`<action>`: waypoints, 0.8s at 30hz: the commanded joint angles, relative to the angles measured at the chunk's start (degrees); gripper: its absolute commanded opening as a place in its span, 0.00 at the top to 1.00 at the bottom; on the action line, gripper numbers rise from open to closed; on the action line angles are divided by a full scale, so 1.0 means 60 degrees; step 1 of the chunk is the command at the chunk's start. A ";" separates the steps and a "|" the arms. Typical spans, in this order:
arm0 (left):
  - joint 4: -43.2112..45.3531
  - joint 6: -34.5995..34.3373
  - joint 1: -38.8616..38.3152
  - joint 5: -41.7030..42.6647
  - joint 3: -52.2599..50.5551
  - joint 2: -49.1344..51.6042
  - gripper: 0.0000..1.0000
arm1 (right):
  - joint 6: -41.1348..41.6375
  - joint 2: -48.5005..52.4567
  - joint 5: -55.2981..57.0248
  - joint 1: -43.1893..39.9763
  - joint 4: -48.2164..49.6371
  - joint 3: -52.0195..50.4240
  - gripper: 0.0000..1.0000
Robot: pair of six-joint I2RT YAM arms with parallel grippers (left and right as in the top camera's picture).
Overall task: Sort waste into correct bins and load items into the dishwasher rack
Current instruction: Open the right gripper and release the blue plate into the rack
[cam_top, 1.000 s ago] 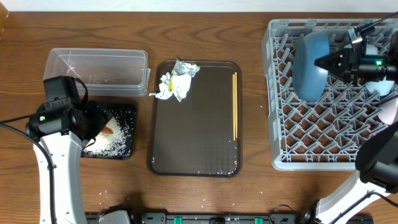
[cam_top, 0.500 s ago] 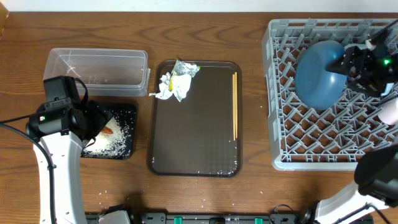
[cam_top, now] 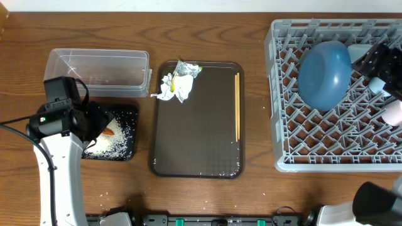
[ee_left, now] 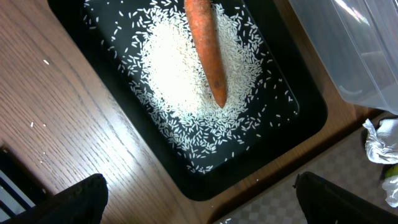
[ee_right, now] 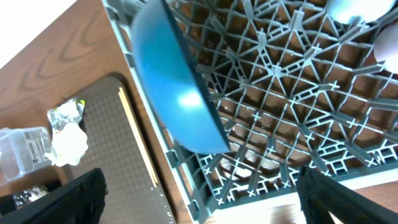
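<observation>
1 blue bowl (cam_top: 324, 74) aslant near the rack's (cam_top: 276, 125) left edge

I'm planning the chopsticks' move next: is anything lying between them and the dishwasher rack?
Nothing visible does. The chopsticks lie along the brown tray's right edge, and only bare table separates the tray from the dishwasher rack. Inside the rack, the dark blue bowl leans in the far left part; the nearer cells look free.
</observation>
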 commanded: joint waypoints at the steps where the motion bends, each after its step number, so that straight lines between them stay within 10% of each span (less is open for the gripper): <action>1: -0.0036 -0.0084 0.0055 -0.0146 0.0127 0.0047 0.02 | 0.0211 -0.0270 0.0197 0.0557 0.0168 0.0178 0.09; 8: -0.0036 -0.0084 0.0055 -0.0146 0.0127 0.0047 0.02 | -0.0069 -0.0069 0.0903 0.2645 0.0725 0.0160 0.63; 16: -0.0036 -0.0084 0.0055 -0.0146 0.0127 0.0047 0.02 | 0.0754 0.0936 0.3504 0.3982 0.1147 0.0160 0.98; 24: -0.0036 -0.0084 0.0055 -0.0146 0.0127 0.0047 0.01 | 0.0943 0.2102 0.4299 0.3450 0.1249 0.0160 0.99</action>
